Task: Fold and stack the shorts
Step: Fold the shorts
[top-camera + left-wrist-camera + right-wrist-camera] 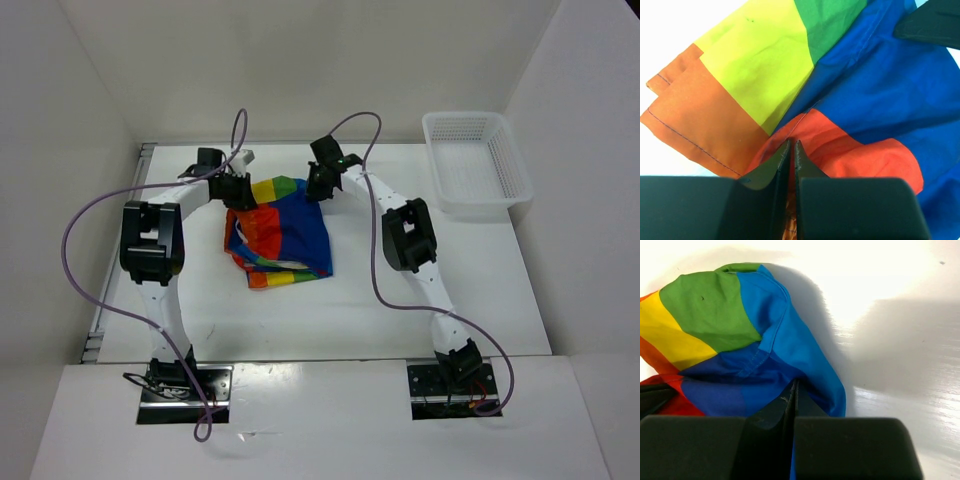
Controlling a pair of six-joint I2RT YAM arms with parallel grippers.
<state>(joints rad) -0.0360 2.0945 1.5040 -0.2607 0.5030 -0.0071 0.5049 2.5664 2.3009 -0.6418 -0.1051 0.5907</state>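
The white table (400,320) is shown with the rainbow-striped shorts (280,235) crumpled at its centre, between the two arms. A white mesh basket (475,160) is set at the far right corner. The left gripper (791,145) is clamped on red fabric of the shorts, the right gripper (793,386) on their blue edge.

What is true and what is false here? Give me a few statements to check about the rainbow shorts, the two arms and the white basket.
1. The left gripper and the right gripper are both shut on the shorts. True.
2. The shorts lie in the white basket. False: they lie on the table, well apart from the white basket at the far right.
3. The left gripper pinches red fabric. True.
4. The right gripper pinches a yellow stripe. False: it pinches blue fabric.
5. The shorts are folded flat and neat. False: they are bunched and rumpled.
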